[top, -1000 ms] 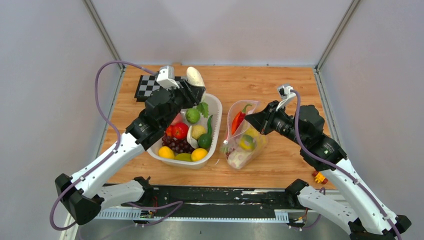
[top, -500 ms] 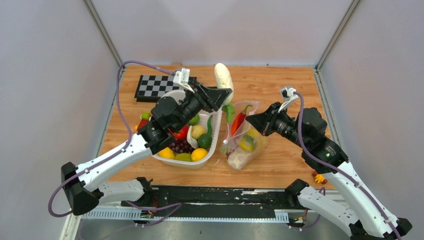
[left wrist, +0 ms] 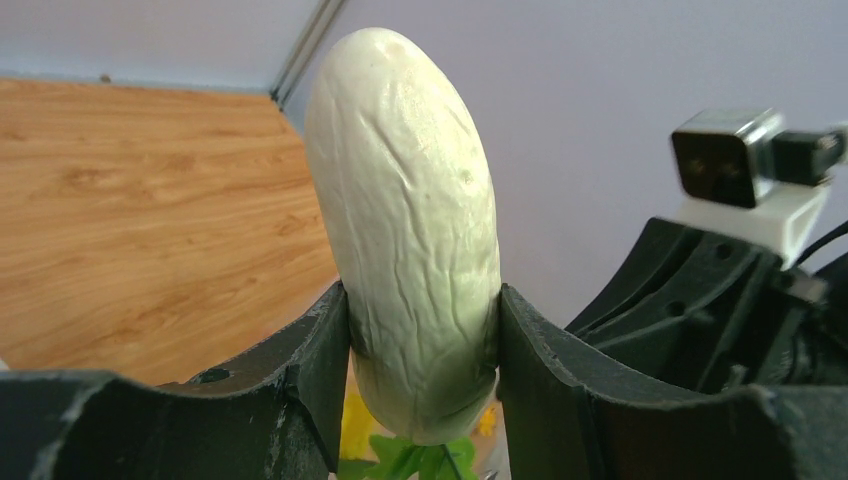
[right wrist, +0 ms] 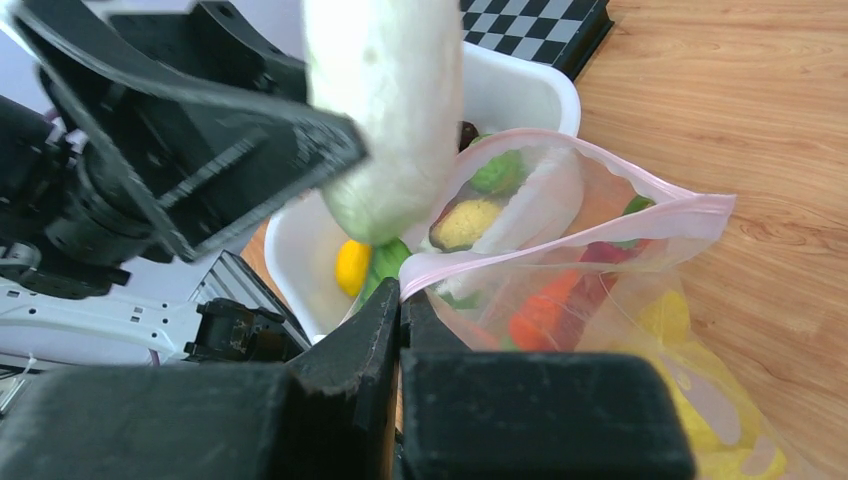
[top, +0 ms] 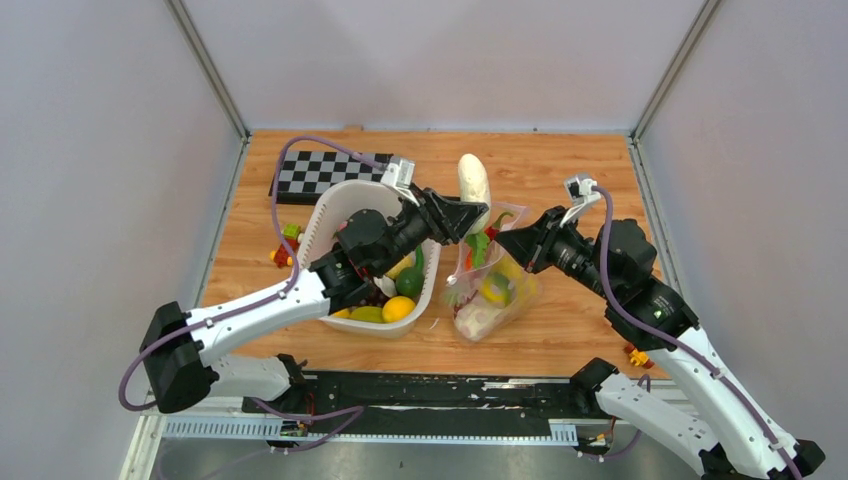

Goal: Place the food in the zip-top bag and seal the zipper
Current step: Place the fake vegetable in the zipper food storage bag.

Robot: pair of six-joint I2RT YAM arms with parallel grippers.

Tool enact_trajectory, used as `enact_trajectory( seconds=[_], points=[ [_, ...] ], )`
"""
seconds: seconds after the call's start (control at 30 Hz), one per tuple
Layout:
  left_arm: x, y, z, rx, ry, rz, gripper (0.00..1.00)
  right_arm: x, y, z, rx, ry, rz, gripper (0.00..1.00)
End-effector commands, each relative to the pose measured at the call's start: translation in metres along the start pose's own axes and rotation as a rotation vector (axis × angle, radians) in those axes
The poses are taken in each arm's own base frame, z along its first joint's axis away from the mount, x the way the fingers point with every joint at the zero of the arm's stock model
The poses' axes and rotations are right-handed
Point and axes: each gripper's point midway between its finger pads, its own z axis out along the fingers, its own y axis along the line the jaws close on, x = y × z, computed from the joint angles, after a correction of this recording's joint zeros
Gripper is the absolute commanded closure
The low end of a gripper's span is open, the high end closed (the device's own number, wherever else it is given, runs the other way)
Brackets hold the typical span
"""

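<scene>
1. Vegetable aloft! The left gripper (top: 468, 212) has its jaws clamped around the lower end of a long white vegetable (top: 473, 180). A green leafy tuft pokes out below the fingers. It hangs right over the mouth of the zip-top bag (top: 495, 295), not yet inside.
2. Over on the other side, the right gripper (top: 508, 238) has its jaws pinched shut on the bag's rim. It holds that edge up so the mouth gapes toward the incoming vegetable.
3. Look in the bag: a yellow fruit (top: 495, 287), red and orange pieces, and something pale at the bottom. So part of the packing is done.
4. Plenty is left, though. The white basket (top: 330, 210) just beside the bag holds a lemon (top: 398, 308) and some green pieces. The left arm hides the rest of its contents from me.
5. The zipper (right wrist: 640, 222), that pink strip along the mouth, stands wide open, so sealing has not begun.
6. My call is roughly mid-task. This drop comes first, then more trips to the basket, and only then the seal.
</scene>
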Motion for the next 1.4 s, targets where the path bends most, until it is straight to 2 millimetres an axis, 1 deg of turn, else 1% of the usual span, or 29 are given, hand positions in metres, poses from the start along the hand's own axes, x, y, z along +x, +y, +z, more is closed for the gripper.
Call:
enact_trajectory(
  seconds=[0.0, 0.07, 0.23, 0.3, 0.37, 0.43, 0.6, 0.73, 0.83, 0.93, 0.97, 1.03, 1.13, 1.17, 1.2, 1.23, 1.3, 1.33, 1.37],
  points=[
    [0.008, 0.003, 0.003, 0.008, -0.039, 0.038, 0.48, -0.024, 0.014, -0.006, -0.04, -0.089, 0.005, 1.0],
    [0.015, 0.011, 0.005, -0.008, -0.028, 0.056, 0.46, -0.026, 0.015, -0.007, -0.042, -0.095, 0.003, 1.0],
    [0.029, 0.016, 0.005, -0.03, 0.011, 0.124, 0.42, -0.026, 0.015, -0.008, -0.044, -0.097, 0.002, 1.0],
    [0.029, 0.021, 0.005, -0.057, 0.017, 0.192, 0.39, -0.026, 0.015, -0.007, -0.043, -0.095, 0.004, 1.0],
    [0.027, 0.023, 0.004, -0.075, 0.042, 0.286, 0.33, -0.026, 0.015, -0.008, -0.044, -0.097, 0.007, 1.0],
    [0.027, 0.02, 0.004, -0.057, 0.066, 0.337, 0.27, -0.026, 0.016, -0.008, -0.045, -0.097, 0.008, 1.0],
    [0.044, 0.002, 0.004, 0.056, 0.157, 0.361, 0.18, -0.029, 0.017, -0.008, -0.048, -0.106, 0.006, 1.0],
    [0.04, -0.009, -0.003, 0.117, 0.162, 0.391, 0.12, -0.029, 0.017, -0.01, -0.044, -0.11, 0.005, 1.0],
    [0.033, -0.016, -0.012, 0.146, 0.178, 0.453, 0.12, -0.029, 0.015, -0.012, -0.036, -0.115, 0.0, 1.0],
    [0.03, -0.017, -0.017, 0.151, 0.203, 0.496, 0.12, -0.032, 0.015, -0.015, -0.035, -0.127, -0.004, 1.0],
    [0.031, -0.015, -0.018, 0.145, 0.215, 0.505, 0.15, -0.032, 0.016, -0.016, -0.039, -0.132, -0.007, 1.0],
    [0.039, -0.018, -0.02, 0.184, 0.26, 0.528, 0.2, -0.034, 0.019, -0.017, -0.058, -0.14, -0.019, 1.0],
    [0.052, -0.023, -0.022, 0.237, 0.344, 0.558, 0.33, -0.035, 0.024, -0.018, -0.083, -0.141, -0.031, 1.0],
    [0.054, -0.019, -0.022, 0.22, 0.367, 0.564, 0.38, -0.035, 0.025, -0.018, -0.089, -0.14, -0.034, 1.0],
    [0.052, -0.017, -0.021, 0.195, 0.373, 0.567, 0.44, -0.035, 0.026, -0.018, -0.095, -0.138, -0.038, 1.0],
    [0.05, -0.012, -0.022, 0.162, 0.382, 0.566, 0.46, -0.034, 0.026, -0.018, -0.097, -0.137, -0.041, 1.0],
    [0.038, -0.009, -0.023, 0.108, 0.344, 0.554, 0.45, -0.033, 0.026, -0.018, -0.099, -0.131, -0.05, 1.0],
    [0.03, -0.01, -0.026, 0.089, 0.33, 0.544, 0.42, -0.032, 0.027, -0.018, -0.102, -0.129, -0.054, 1.0],
    [0.021, -0.014, -0.028, 0.076, 0.322, 0.538, 0.33, -0.032, 0.027, -0.019, -0.105, -0.127, -0.061, 1.0]
  ],
)
